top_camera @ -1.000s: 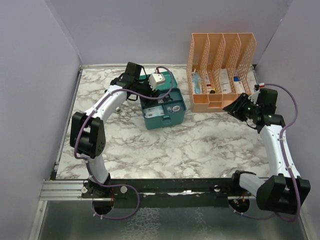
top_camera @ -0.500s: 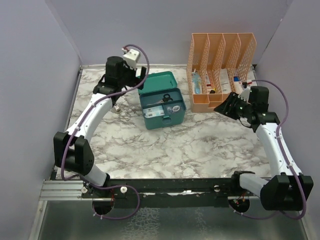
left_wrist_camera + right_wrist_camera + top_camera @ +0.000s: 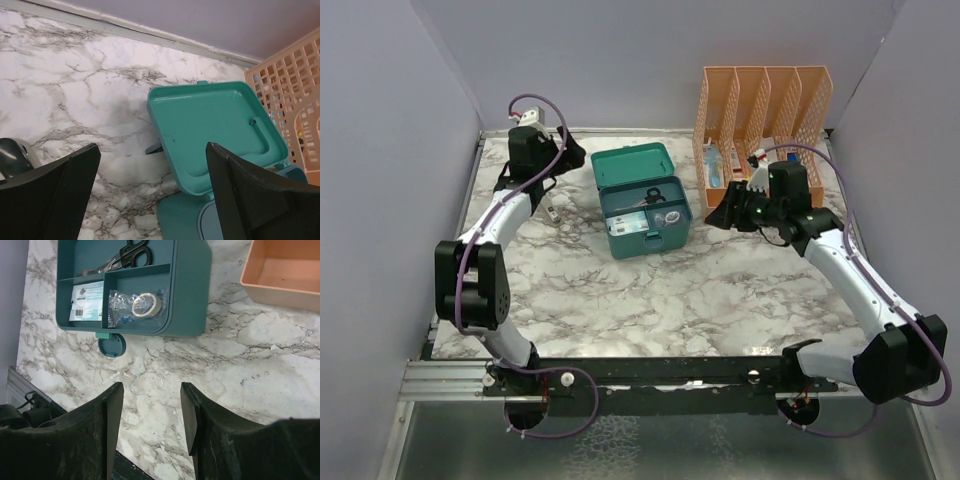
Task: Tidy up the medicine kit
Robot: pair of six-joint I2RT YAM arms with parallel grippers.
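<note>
The teal medicine kit (image 3: 672, 236) stands open in the middle of the table, its lid (image 3: 633, 164) tipped back. Its tray holds scissors (image 3: 132, 252), a tape roll in a clear bag (image 3: 142, 303) and a white packet (image 3: 87, 300). My left gripper (image 3: 565, 156) is open and empty, to the left of the lid and apart from it. The left wrist view shows the lid's inside (image 3: 215, 127) between my fingers (image 3: 60, 195). My right gripper (image 3: 724, 216) is open and empty, just right of the kit, above bare marble (image 3: 150, 385).
The tall orange mesh organizer (image 3: 765, 110) stands at the back right with several boxes in its base. Its edge shows in the right wrist view (image 3: 285, 275). A small pale item (image 3: 552, 213) lies on the marble left of the kit. Grey walls close in the table.
My left gripper has swung left and back, away from the kit, leaving the lid open. My right gripper has moved left from the organizer to beside the kit.
</note>
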